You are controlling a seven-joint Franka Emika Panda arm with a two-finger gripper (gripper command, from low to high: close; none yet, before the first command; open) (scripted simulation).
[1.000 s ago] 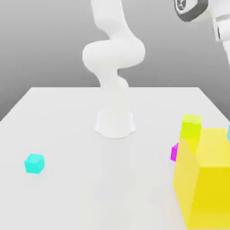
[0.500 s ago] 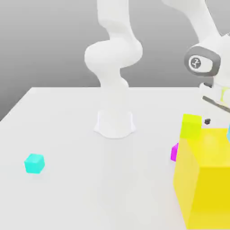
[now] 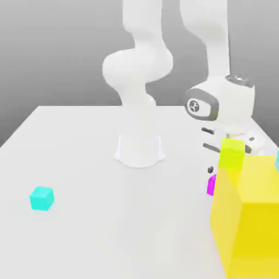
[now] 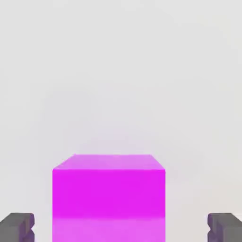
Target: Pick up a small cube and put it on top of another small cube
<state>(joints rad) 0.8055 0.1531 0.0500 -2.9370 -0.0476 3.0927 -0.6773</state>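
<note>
Worktop (image 3: 82,152): white, flat, carries all items listed.

Arm (image 3: 204,38): white, base (image 3: 139,150) standing mid-worktop toward the back; the upper links bend over to the exterior view's right, with the hand low above the worktop.

Pincer (image 4: 121,228): wide open, holding nothing. In the hand view the two dark fingertips (image 4: 18,227) stand either side of the pink cube, each with a clear gap to the cube's faces. In the exterior view the fingers (image 3: 211,146) show as dark bars just above the pink cube.

Pink cube (image 4: 109,198): small, magenta, resting flat on the worktop, between the open fingers. In the exterior view it (image 3: 211,185) is largely hidden behind the yellow block, only one edge showing.

Lime cube (image 3: 232,154): small, yellow-green, on top of the yellow block and near the pink cube, on the exterior view's right.

Yellow block (image 3: 248,215): large, bright yellow, in the foreground at the exterior view's right.

Cyan cube (image 3: 41,198): small, alone at the exterior view's left, well apart from the others.
</note>
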